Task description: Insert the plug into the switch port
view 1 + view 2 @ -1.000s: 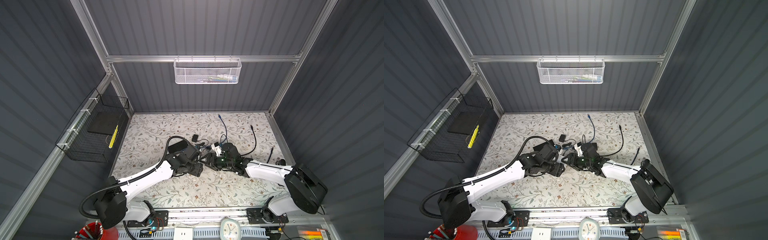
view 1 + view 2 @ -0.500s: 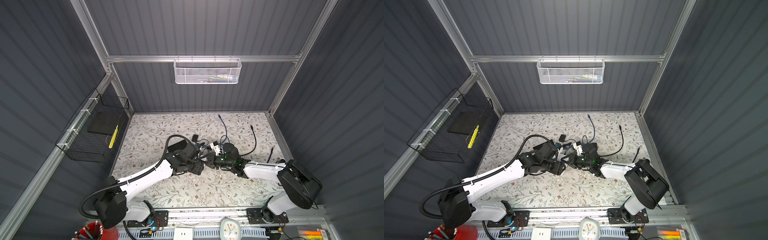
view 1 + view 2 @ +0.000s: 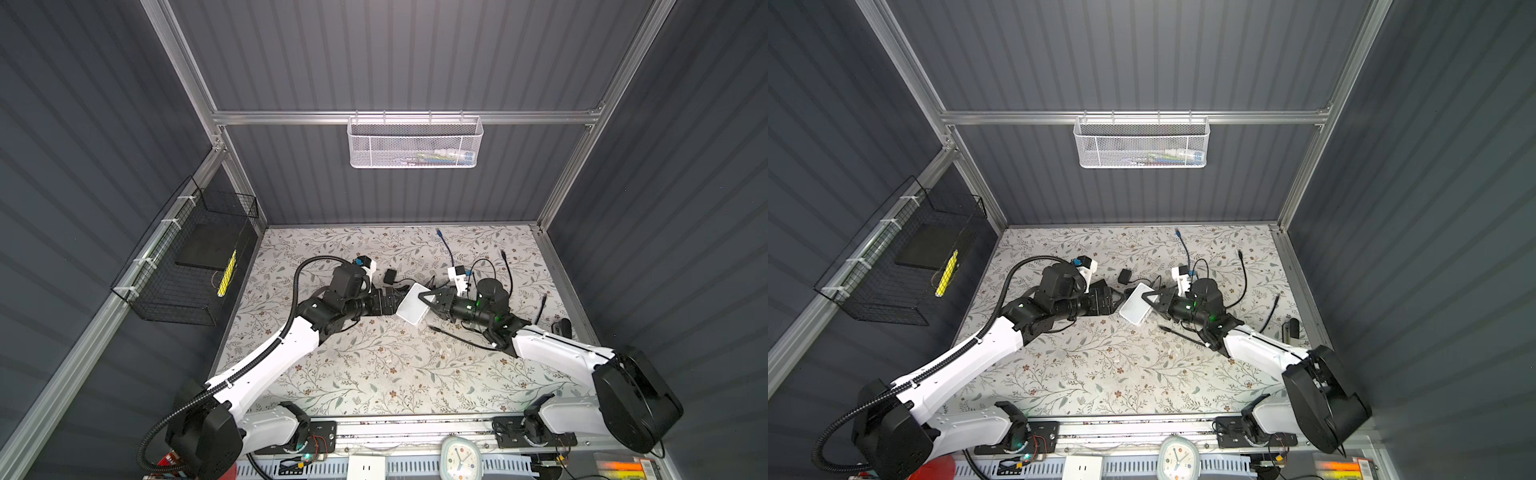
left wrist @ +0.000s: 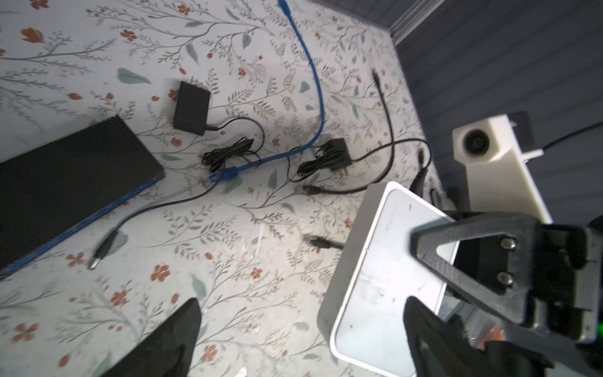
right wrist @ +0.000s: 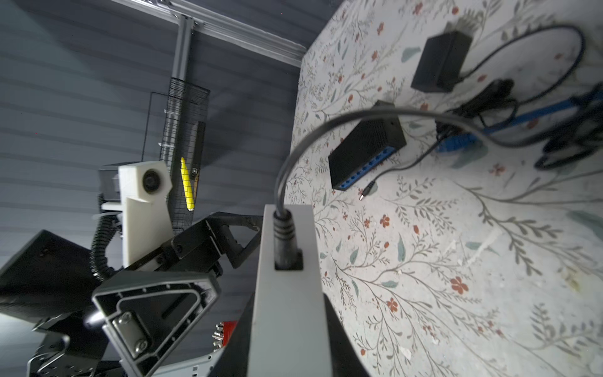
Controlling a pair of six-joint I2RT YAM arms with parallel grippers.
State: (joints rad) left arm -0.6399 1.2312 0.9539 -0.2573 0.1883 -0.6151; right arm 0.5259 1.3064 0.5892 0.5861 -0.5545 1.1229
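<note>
The left gripper (image 3: 392,302) has its jaws spread wide and empty. They are just beside the white box (image 3: 413,309), and I cannot tell whether a finger touches it. The box is tilted above the middle of the tabletop (image 3: 374,374), and I take it to be the switch of the task. In the right wrist view the plug (image 5: 287,238) stands in a socket on the box's narrow side, with its cable arching away. The right gripper (image 3: 428,305) has its jaws closed across the box's flat faces and carries it.

The insertion looks done or all but done, though whether the plug is fully home cannot be told. Next, the left arm should probably move in and close on the box without catching the cable, and the right arm should hold the box up for the left to take, then let go gently so the lead is not tugged.

A black switch (image 4: 65,182) with blue ports lies on the tabletop with a loose plug (image 4: 98,254) beside it. Adapters and a blue cable (image 3: 446,245) lie further back.

The tabletop has a pale floral covering. The walls are dark ribbed panels in an aluminium frame. A black wire basket (image 3: 187,266) hangs on the left wall, a white mesh basket (image 3: 415,143) hangs on the back rail, and a clock (image 3: 459,457) sits at the front edge.
</note>
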